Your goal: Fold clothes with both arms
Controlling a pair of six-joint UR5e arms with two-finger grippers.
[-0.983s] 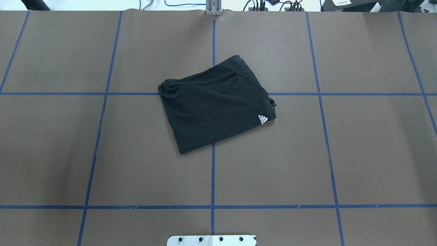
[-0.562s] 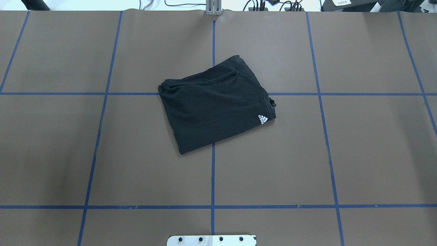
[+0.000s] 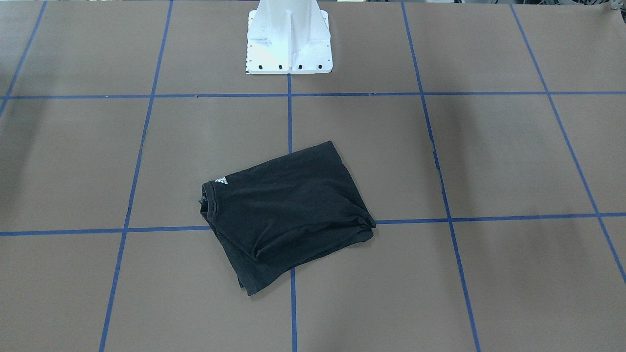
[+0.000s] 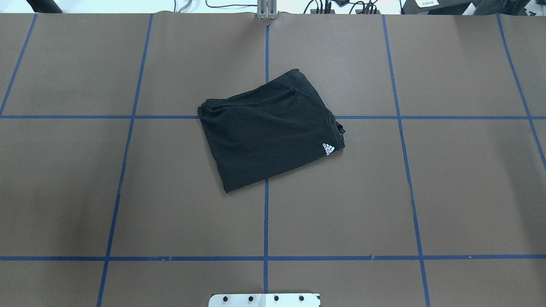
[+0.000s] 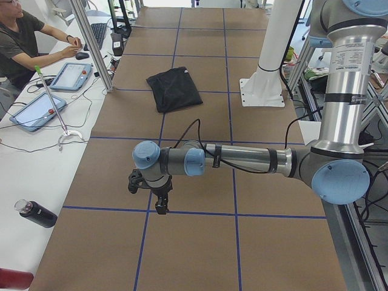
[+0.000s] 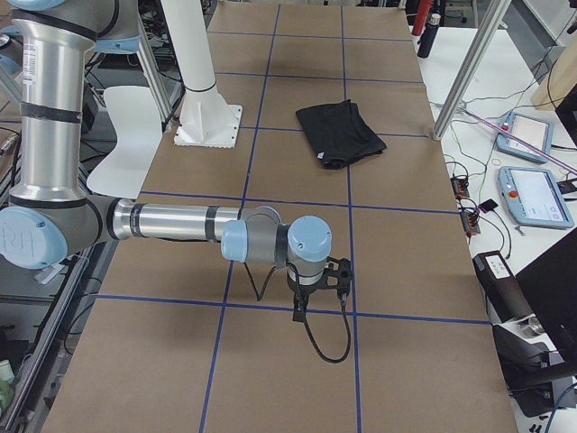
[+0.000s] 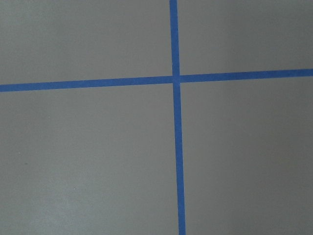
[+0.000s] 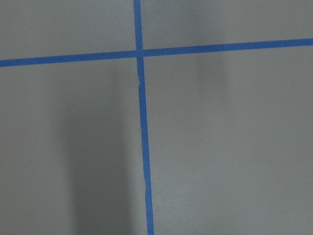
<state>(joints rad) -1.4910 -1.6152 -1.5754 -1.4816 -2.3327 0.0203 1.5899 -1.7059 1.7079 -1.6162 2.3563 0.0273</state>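
Note:
The black T-shirt [image 4: 268, 132] lies folded into a compact slanted rectangle at the table's middle, its small white logo [image 4: 328, 149] facing up near the collar; the big block logo is hidden. It also shows in the front view [image 3: 286, 212] and both side views [image 5: 174, 88] [image 6: 341, 133]. My left gripper [image 5: 159, 203] hangs low over the table, far from the shirt, near the table's left end. My right gripper [image 6: 302, 311] hangs likewise near the right end. I cannot tell whether either is open or shut. Both wrist views show only bare brown table and blue tape.
The white pedestal base [image 3: 289, 36] stands at the robot's side of the table. Blue tape lines [image 4: 265, 221] grid the brown table. An operator [image 5: 24, 42] sits by tablets [image 5: 36, 112] and a dark bottle [image 5: 36, 213] on a side desk.

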